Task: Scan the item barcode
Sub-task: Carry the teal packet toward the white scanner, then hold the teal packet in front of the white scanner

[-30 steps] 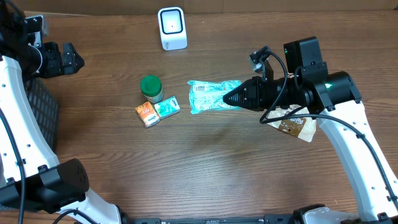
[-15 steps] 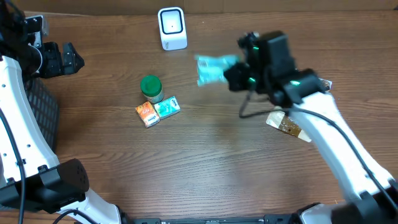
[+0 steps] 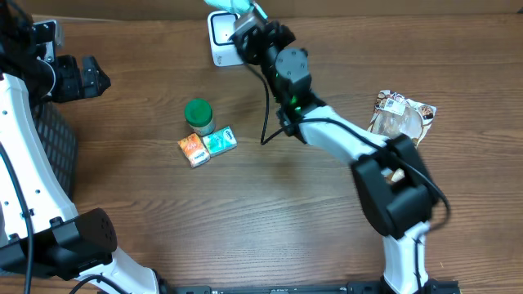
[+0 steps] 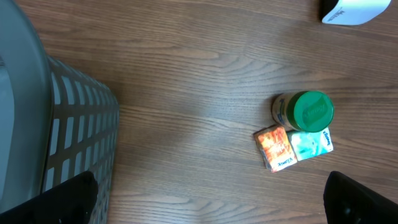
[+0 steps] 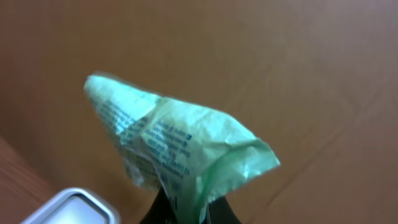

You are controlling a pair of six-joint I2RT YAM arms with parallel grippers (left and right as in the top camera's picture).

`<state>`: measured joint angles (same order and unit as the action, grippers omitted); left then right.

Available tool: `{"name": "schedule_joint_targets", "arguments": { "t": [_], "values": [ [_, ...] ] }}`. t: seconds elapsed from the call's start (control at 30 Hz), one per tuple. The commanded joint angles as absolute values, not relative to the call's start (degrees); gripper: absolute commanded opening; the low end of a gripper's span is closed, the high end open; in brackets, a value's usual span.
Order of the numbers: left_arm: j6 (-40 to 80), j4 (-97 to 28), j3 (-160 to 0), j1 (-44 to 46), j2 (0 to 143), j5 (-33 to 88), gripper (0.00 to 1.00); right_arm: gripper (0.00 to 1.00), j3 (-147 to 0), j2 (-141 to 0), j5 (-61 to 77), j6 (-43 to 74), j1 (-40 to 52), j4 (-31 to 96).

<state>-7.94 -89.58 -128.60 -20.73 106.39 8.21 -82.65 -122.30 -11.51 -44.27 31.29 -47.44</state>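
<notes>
My right gripper (image 5: 186, 213) is shut on a crumpled green plastic packet (image 5: 177, 146) with dark print, and only the dark fingertips show under it. From overhead the right arm reaches to the table's back edge. There it holds the packet (image 3: 247, 6) just above and right of the white barcode scanner (image 3: 222, 39). A corner of the scanner (image 5: 65, 208) shows low on the left in the right wrist view. No barcode can be made out on the packet. My left gripper (image 4: 211, 205) hangs open over bare wood at the far left, with nothing between its fingers.
A green-lidded jar (image 3: 198, 114) stands left of centre, with an orange box (image 3: 192, 150) and a teal box (image 3: 219, 141) in front of it. A brown snack packet (image 3: 400, 114) lies at the right. A grey slotted basket (image 4: 74, 137) sits at the left edge.
The right arm has swung the green packet across the table, from right of centre to the back edge beside the scanner. The brown snack packet is now mostly uncovered. The left arm has not moved.
</notes>
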Motion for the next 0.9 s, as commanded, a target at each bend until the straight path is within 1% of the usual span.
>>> {"name": "schedule_joint_targets", "arguments": {
  "t": [0.0,0.1,0.23,0.37,0.43,0.5,0.6,0.77,0.87],
  "values": [
    [-9.02,-89.52,-129.58,-20.60,105.62,8.10,0.99,0.04,-84.62,-130.19,-11.86,-64.05,30.85,-55.02],
    [-9.02,-89.49,-129.58,-20.62,105.62,8.10,0.99,0.04,-87.96,-135.15,-11.81,-64.62,30.68,-56.42],
    [-9.02,-89.49,-129.58,-20.60,105.62,8.10,0.99,0.04,-92.44,-136.42,-11.64,-64.58,30.35,-54.96],
    [-9.02,-89.52,-129.58,-20.60,105.62,8.10,0.99,0.04,-98.78,-136.42,-9.50,-64.55,29.10,-48.05],
    [-9.02,-89.52,-129.58,-20.60,105.62,8.10,1.00,0.04,-104.62,-136.42,-5.98,-64.58,27.57,-41.65],
    [-9.02,-89.49,-129.58,-20.60,105.62,8.10,1.00,0.04,-106.65,-136.42,-4.34,-64.58,27.07,-39.68],
    [-9.02,-89.52,-129.58,-20.62,105.62,8.10,1.00,0.04,-107.13,-136.42,-4.36,-64.58,26.85,-39.33],
    [-9.02,-89.49,-129.58,-20.60,105.62,8.10,0.99,0.04,-107.11,-136.79,-4.36,-64.62,26.59,-34.63],
    [-9.02,-89.49,-129.58,-20.62,105.62,8.10,1.00,0.04,-107.11,-137.75,-4.36,-64.88,26.61,-35.38]
  ]
}}
